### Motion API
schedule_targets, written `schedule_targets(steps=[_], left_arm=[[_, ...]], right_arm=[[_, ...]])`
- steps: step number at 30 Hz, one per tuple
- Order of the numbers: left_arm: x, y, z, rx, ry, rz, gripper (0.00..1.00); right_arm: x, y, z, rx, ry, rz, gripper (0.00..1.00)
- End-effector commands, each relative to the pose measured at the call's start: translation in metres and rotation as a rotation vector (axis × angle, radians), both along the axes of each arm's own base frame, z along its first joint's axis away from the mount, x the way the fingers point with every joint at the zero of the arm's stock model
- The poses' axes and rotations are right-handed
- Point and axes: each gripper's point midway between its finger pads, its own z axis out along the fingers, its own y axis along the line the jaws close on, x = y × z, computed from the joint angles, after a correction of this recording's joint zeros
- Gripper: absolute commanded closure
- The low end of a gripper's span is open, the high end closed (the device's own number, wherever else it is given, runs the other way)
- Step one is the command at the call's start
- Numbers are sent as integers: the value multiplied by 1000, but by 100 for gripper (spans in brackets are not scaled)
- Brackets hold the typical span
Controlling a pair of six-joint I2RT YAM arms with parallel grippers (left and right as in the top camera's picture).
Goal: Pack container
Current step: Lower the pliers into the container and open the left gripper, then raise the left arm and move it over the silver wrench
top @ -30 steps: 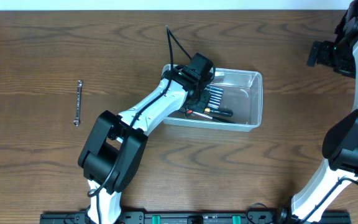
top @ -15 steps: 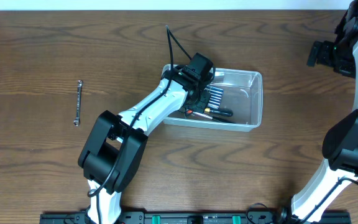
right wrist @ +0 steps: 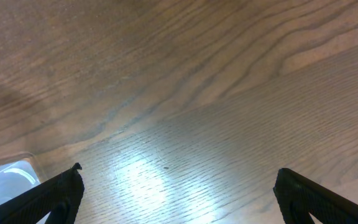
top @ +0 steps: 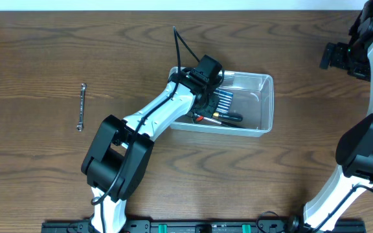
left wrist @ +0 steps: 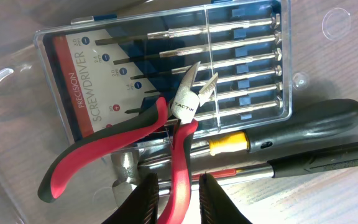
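Observation:
The clear plastic container (top: 269,103) stands at the table's middle. In it lie a precision screwdriver set in a clear case (left wrist: 166,62), red-and-black pliers (left wrist: 104,146) on top of the case, and black-handled screwdrivers (left wrist: 316,118). My left gripper (top: 206,103) is down inside the container. In the left wrist view its fingers (left wrist: 178,186) straddle one red pliers handle with a small gap on each side. My right gripper (top: 332,57) is wide open and empty over bare table at the far right; its fingers (right wrist: 179,193) show in the right wrist view.
A silver wrench (top: 81,107) lies on the wooden table far to the left of the container. A corner of the container (right wrist: 5,177) shows at the lower left of the right wrist view.

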Motion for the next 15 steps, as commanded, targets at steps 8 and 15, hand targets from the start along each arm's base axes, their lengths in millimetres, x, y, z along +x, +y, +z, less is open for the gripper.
schedule_targets(steps=[8, 15], left_arm=[[5, -1, 15, -21, -31, -5, 72], [34, 5, 93, -119, -192, 40, 38]], right_arm=[[-2, -3, 0, -1, 1, -19, 1], [-2, -3, 0, -1, 0, -18, 1]])
